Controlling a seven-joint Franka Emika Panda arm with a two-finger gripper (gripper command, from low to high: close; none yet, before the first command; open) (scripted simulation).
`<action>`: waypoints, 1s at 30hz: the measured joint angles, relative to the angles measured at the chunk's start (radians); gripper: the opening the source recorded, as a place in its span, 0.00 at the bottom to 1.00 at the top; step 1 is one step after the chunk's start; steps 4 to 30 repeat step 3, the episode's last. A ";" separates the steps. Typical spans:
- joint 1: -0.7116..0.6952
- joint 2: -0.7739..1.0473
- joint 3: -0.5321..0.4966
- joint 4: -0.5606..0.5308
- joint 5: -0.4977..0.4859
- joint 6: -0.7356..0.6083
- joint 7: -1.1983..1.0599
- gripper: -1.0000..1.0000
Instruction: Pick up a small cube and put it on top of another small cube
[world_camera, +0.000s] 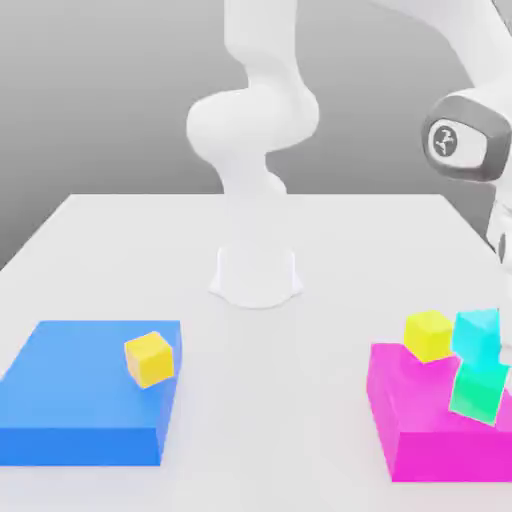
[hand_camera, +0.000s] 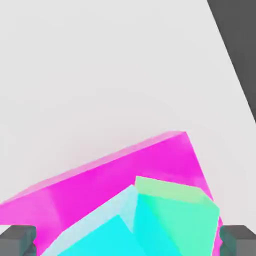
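cyan cube (world_camera: 477, 335) atop mint-green cube (world_camera: 478, 390), magenta block (world_camera: 420, 430)

Two yellow cubes (world_camera: 150, 359) (world_camera: 428, 334); one cyan cube (world_camera: 477, 333); one mint-green cube (world_camera: 478, 390); one blue block (world_camera: 85, 405); one magenta block (world_camera: 420, 425).

Bright, even, shadowless rendered light; sharp, with no glare or blur.

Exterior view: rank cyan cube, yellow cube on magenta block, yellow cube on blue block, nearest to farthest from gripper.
1. cyan cube, atop the mint-green cube, between the gripper fingers
2. yellow cube on magenta block, just beside
3. yellow cube on blue block, far across at that view's left
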 joint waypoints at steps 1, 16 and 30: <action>-0.002 -0.020 -0.002 0.007 -0.005 -0.026 0.004 1.00; -0.007 -0.076 -0.002 0.025 -0.014 -0.100 0.011 1.00; -0.007 -0.076 -0.002 0.025 -0.014 -0.100 0.011 1.00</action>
